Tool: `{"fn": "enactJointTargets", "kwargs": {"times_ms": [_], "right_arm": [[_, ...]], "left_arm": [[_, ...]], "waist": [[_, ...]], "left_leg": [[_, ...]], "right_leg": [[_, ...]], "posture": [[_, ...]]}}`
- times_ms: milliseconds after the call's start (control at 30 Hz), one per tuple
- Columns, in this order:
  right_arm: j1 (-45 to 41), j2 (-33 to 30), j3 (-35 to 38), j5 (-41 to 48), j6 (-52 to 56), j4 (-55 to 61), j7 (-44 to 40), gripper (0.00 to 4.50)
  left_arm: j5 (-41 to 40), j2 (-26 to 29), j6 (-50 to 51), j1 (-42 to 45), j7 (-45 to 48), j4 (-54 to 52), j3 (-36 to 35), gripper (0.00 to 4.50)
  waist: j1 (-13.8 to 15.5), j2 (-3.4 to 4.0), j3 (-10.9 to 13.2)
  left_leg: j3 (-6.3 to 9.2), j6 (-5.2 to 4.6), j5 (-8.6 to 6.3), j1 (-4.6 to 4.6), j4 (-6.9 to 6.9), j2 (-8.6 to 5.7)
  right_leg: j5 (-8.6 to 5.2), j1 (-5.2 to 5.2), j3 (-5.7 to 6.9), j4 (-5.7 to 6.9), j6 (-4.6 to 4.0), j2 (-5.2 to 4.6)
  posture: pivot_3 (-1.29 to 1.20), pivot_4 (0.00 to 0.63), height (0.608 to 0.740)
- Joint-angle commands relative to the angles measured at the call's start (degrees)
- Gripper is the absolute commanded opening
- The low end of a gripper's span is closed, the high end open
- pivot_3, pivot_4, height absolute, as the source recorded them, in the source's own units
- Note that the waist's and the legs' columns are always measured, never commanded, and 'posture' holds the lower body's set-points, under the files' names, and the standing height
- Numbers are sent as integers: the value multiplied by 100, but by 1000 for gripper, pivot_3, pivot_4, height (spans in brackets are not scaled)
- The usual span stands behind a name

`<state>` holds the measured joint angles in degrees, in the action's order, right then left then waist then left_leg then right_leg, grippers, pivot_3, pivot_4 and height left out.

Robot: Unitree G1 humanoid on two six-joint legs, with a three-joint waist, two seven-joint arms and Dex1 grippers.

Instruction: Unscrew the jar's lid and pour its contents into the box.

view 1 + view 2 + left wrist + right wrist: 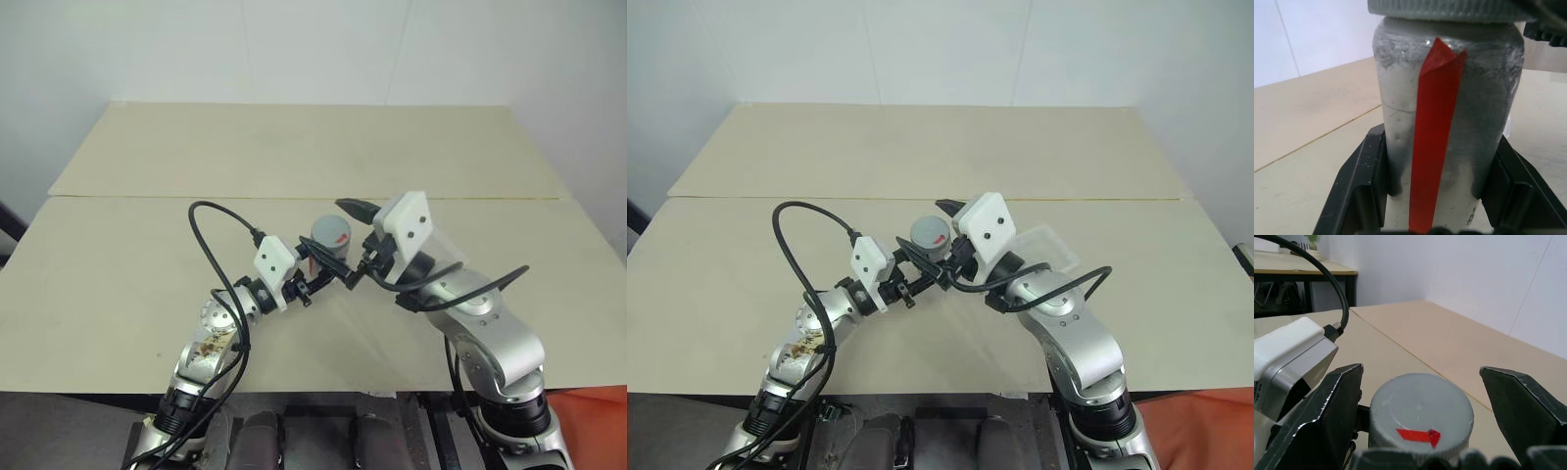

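The left gripper [1437, 196] is clamping the jar [330, 238] by its lower body, one black finger [1359, 191] pressing on each side. The jar is being held upright above the table [147, 264], near the middle of the scene and toward the near edge, clear of the surface. Its red stripe [1436, 132] is running vertically down the side that faces the left wrist camera.

The lid [1420, 418] is still sitting on the jar, covering its mouth; a short piece of red tape [1419, 435] is lying on the lid's grey top, and the knurled rim is showing at the upper edge of the left wrist view.

The right gripper [1420, 401] is standing spread wide, grasping nothing. Its two fingers [1322, 416] are flanking the lid, one on each side, with a gap showing between each finger and the rim. In the head views this gripper is reaching in from the right, just above and beside the jar's top.

The box [1050, 245] is lying on the table to the right of the jar, partly hidden behind the right arm; what is inside it cannot be told.

A black cable [211, 250] is looping from the left wrist camera over the table at the left.
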<state>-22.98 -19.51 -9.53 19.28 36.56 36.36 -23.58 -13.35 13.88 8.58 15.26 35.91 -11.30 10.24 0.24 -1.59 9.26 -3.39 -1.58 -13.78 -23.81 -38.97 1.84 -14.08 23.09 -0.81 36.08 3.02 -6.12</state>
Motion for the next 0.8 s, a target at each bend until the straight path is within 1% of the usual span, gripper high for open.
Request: {"fn": "enactJointTargets", "kwargs": {"times_ms": [33, 100, 167, 200, 400, 533, 667, 800], "right_arm": [[-26, -17, 1, -11, 16, 107, 6, 4064], [21, -89, -42, -108, -49, 60, -30, 3586], [33, -90, -6, -94, -65, 14, -33, 2890], [28, -81, 20, -72, -64, -3, -36, 2804], [2, -90, 43, -99, -109, -45, -29, 2803], [-8, -169, 221, 185, -257, -152, -398, 2803], [-171, -438, 439, 681, -732, -546, -1423, 2803], [-632, -623, 646, 1271, -1060, -1339, -2649, 2803]], "left_arm": [[11, -13, -127, 123, -1, -111, -15, 2138], [3, -21, -109, 140, -3, -104, -13, 2138], [-2, -23, -101, 151, 3, -96, -8, 2138], [-3, -24, -101, 153, 7, -90, -4, 2138], [-3, -10, -113, 144, 38, -64, 10, 2138], [-12, 6, -109, 152, 79, -65, 21, 2138], [-66, 29, -108, 207, 190, -74, 24, 2138], [-80, 37, -146, 265, 289, -44, 28, 2138]], "waist": [[-3, 0, 0], [-5, 0, 0], [-9, 0, 0], [-11, 0, 0], [-18, 0, 0], [-18, 0, 0], [-18, 0, 0], [-24, 0, 0]], "left_leg": [[0, 0, 0, 0, 0, 0], [0, 0, 0, 0, 0, 0], [0, 0, 0, 0, 0, 0], [0, 0, 0, 0, 0, 0], [0, 0, 0, 0, 0, 0], [0, 0, 0, 0, 0, 0], [0, 0, 0, 0, 0, -1], [0, -1, 0, 1, 0, 1]], "right_leg": [[0, 0, 0, 0, 0, 0], [0, 0, 0, 0, 0, 0], [0, 0, 0, 0, 0, 0], [0, 0, 0, 0, 0, 0], [0, 0, 0, -1, 0, 0], [0, 0, 0, 0, 0, 1], [0, -2, 0, -2, 0, 0], [0, -2, 1, -1, 0, 2]], "posture": [[0, 150, 740], [0, 150, 740], [0, 150, 740], [0, 150, 740], [0, 150, 740], [0, 150, 740], [0, 150, 740], [0, 150, 740]]}}
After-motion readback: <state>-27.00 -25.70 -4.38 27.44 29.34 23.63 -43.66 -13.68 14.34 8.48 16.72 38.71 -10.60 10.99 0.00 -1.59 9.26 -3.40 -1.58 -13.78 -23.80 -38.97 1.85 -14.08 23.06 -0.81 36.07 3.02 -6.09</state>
